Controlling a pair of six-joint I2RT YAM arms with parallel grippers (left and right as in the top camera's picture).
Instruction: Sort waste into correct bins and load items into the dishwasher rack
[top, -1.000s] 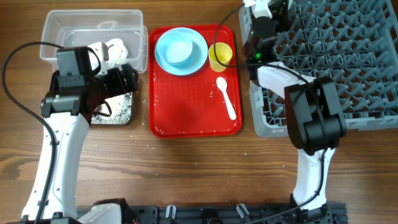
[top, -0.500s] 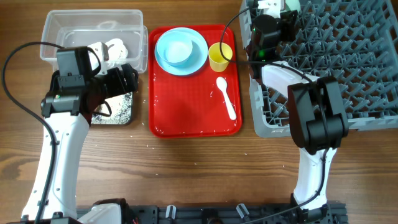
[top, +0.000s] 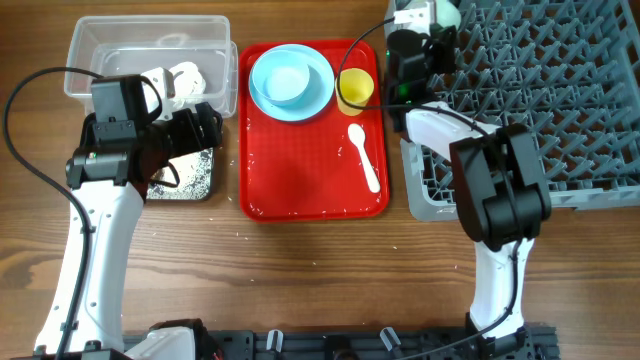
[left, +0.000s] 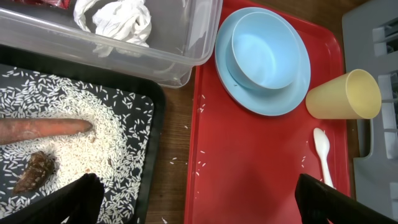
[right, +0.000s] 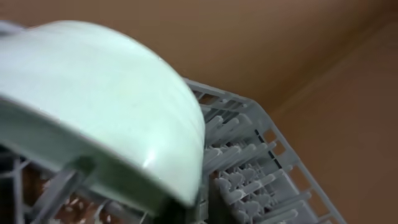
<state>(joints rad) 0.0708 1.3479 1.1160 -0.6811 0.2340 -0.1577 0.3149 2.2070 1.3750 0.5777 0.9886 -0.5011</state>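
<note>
My right gripper (top: 432, 20) is at the grey dishwasher rack's (top: 560, 100) far left corner, shut on the pale whitish-green bowl (top: 447, 12). In the right wrist view the bowl (right: 106, 99) is tilted on its side over the pegs (right: 249, 168). My left gripper (top: 205, 125) is open and empty over the black bin (top: 190, 178); its fingers (left: 199, 186) span the bin edge and the red tray. The light-blue bowl (left: 264, 50) sits on the light-blue plate (left: 227, 74). The yellow cup (left: 345, 94) lies beside it, and the white spoon (left: 323, 152) is below.
The red tray (top: 310, 180) lies between the bins and the rack. The clear tub (top: 110, 40) holds the white tissue (left: 115, 18) and a red wrapper edge (left: 43, 2). The black bin holds rice (left: 118, 124), the carrot (left: 43, 127) and the brown scrap (left: 34, 174).
My right gripper swung right and then back left at the rack's far left corner, with the pale bowl now showing to its right. The left arm has not moved.
</note>
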